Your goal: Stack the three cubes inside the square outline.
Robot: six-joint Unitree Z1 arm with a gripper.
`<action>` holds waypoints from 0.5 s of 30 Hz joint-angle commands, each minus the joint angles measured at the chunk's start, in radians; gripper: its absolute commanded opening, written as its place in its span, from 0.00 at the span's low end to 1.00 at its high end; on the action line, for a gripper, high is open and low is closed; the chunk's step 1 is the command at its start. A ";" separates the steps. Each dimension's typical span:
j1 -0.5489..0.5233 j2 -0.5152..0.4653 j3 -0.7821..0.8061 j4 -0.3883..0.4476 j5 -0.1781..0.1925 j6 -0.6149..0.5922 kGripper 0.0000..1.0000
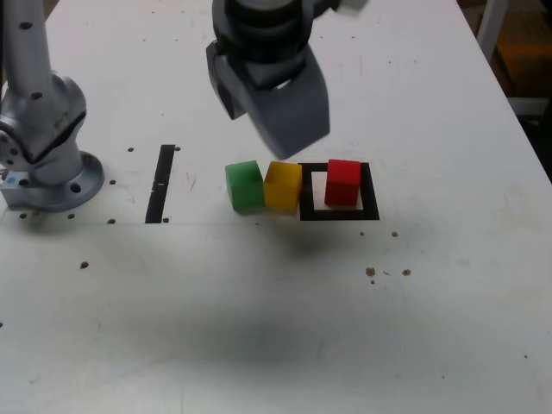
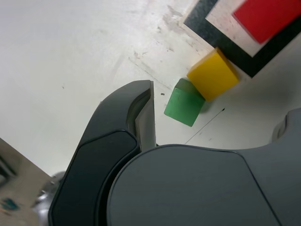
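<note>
The red cube (image 1: 342, 182) (image 2: 263, 16) stands inside the square outline (image 1: 339, 213) (image 2: 221, 40). The yellow cube (image 1: 282, 185) (image 2: 213, 74) sits just outside the outline on the exterior view's left, touching its border. Beside the yellow one, further to the exterior view's left, is the green cube (image 1: 245, 185) (image 2: 184, 106). My gripper (image 1: 267, 129) (image 2: 216, 109) hangs above and behind the green and yellow cubes, jaws open, with nothing between them.
A thin black strip (image 1: 160, 183) lies on the white table at the exterior view's left of the cubes. The arm's grey base (image 1: 43, 147) stands at the far left. Small brown specks (image 1: 371, 272) dot the table. The table's edge (image 1: 517, 112) runs along the right.
</note>
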State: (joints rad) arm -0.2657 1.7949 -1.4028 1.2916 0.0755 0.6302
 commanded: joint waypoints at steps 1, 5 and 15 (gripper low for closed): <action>-0.009 0.012 -0.001 -0.007 0.005 0.191 0.95; -0.013 0.036 0.002 -0.060 0.006 0.478 0.93; 0.013 0.139 0.036 -0.170 0.011 0.643 0.94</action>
State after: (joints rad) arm -0.2581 1.9343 -1.3731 1.1262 0.0806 1.1914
